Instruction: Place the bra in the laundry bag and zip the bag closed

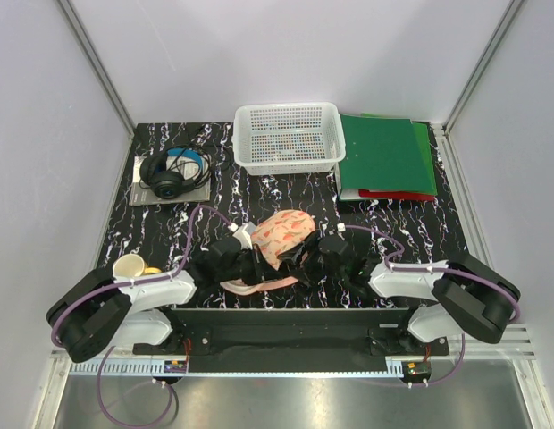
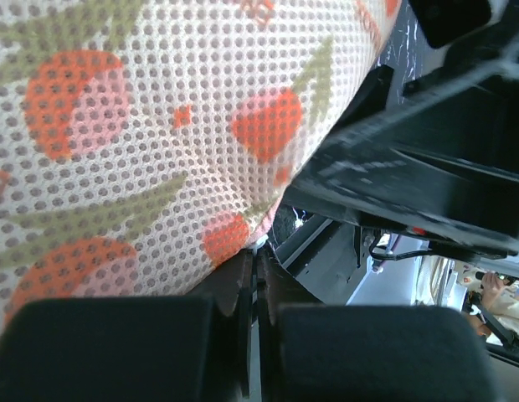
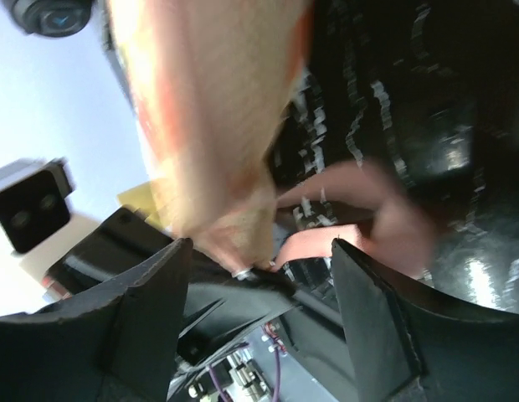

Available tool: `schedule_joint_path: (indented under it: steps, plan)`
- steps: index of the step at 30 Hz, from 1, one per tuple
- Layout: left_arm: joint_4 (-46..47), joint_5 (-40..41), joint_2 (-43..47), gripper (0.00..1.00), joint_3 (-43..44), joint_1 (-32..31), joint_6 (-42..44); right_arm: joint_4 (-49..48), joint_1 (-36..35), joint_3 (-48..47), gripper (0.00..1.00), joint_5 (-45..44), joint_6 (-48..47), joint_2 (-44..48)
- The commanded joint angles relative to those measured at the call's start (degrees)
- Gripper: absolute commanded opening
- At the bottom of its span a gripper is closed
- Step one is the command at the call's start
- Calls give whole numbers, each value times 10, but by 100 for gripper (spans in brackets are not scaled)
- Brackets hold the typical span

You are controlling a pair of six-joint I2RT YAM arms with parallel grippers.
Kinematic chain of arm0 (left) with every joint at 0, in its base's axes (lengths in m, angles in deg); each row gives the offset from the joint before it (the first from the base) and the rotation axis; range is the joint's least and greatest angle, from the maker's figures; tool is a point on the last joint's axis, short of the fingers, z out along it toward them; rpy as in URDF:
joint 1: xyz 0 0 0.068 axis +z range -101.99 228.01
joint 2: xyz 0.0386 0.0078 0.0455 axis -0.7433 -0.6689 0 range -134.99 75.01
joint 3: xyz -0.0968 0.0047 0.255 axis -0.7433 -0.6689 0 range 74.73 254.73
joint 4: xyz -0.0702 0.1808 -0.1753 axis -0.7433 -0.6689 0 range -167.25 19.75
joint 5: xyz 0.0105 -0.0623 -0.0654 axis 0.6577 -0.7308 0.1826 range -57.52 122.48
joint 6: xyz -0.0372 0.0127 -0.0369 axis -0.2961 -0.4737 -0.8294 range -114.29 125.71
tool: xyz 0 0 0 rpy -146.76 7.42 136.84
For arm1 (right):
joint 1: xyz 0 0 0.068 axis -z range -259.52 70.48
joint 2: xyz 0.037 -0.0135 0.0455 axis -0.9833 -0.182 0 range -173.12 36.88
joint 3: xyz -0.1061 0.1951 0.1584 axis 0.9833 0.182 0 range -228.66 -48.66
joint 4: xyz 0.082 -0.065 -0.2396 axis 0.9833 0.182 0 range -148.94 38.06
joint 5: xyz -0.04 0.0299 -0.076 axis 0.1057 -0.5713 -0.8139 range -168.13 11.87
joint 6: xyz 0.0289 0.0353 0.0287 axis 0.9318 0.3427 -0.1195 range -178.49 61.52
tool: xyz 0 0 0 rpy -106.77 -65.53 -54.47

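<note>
The laundry bag point(image 1: 284, 232), peach with a red-pink print, lies tilted at the near middle of the table between both grippers. It fills the upper left of the left wrist view point(image 2: 159, 126). My left gripper point(image 1: 256, 261) is shut at the bag's lower edge point(image 2: 258, 251), pinching a small metal zip pull. The same pull shows in the right wrist view point(image 3: 243, 272). My right gripper point(image 1: 311, 254) is open around the bag's edge point(image 3: 259, 260), touching nothing clearly. Salmon-pink fabric, seemingly the bra point(image 1: 256, 287), sticks out under the bag and is blurred in the right wrist view point(image 3: 326, 243).
A white mesh basket point(image 1: 288, 136) stands at the back middle. Green folders point(image 1: 384, 156) over a red one point(image 1: 398, 194) lie at the back right. Headphones point(image 1: 174, 174) lie on a grey pad at the back left. A cream cup point(image 1: 130, 265) stands by the left arm.
</note>
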Motion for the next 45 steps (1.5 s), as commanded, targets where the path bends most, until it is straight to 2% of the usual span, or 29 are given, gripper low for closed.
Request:
schedule_joint_path:
  steps: [1, 7, 10, 13, 14, 16, 18, 19, 23, 27, 30, 34, 35, 36, 39, 41, 42, 45]
  plan:
    - [35, -19, -15, 0, 27, -7, 6, -5, -13, -18, 76, -29, -6, 30]
    - [26, -19, -13, 0, 33, -7, 9, -15, -15, -24, 75, -24, 3, 18]
    - [29, -22, -8, 0, 32, -7, 4, -11, -16, -31, 72, -31, 0, 6]
    - [21, -18, 6, 0, 28, -8, 4, -22, -14, -28, 55, -57, 5, -12]
    - [15, -15, 9, 0, 27, -7, 8, -22, -13, -27, 39, -66, 3, -17]
    - [4, -10, 21, 0, 16, -5, 10, -26, -2, -20, 22, -63, 1, -19]
    - [-18, -3, 42, 0, 1, -2, 15, -32, 23, -7, 0, -48, -12, -13]
    - [-29, -1, 51, 0, -5, 7, 17, -34, 34, -4, 0, -40, -21, -9]
    - [-114, 8, 132, 0, -53, 65, 37, -34, 130, -8, 0, 82, -135, -3]
    - [-233, 14, 230, 0, -62, 122, 82, -9, 188, -47, 0, 194, -214, -36]
    - [-250, 3, 267, 0, -59, 126, 97, 20, 189, -102, 0, 246, -264, -77]
    - [-211, -31, 252, 0, -61, 123, 79, 103, 167, -205, 2, 282, -320, -137]
    - [-194, -36, 246, 0, -60, 121, 75, 127, 156, -230, 24, 282, -332, -156]
    - [-194, -37, 243, 0, -58, 119, 70, 164, 143, -273, 30, 281, -341, -165]
    - [-155, -35, 221, 0, -44, 102, 54, 188, 113, -309, 53, 279, -343, -181]
    - [-139, -33, 203, 0, -28, 85, 42, 187, 104, -295, 61, 262, -322, -159]
    - [-126, -30, 186, 0, -23, 80, 39, 186, 102, -269, 68, 250, -313, -144]
    - [-108, -19, 161, 0, -2, 56, 33, 186, 92, -200, 74, 199, -285, -58]
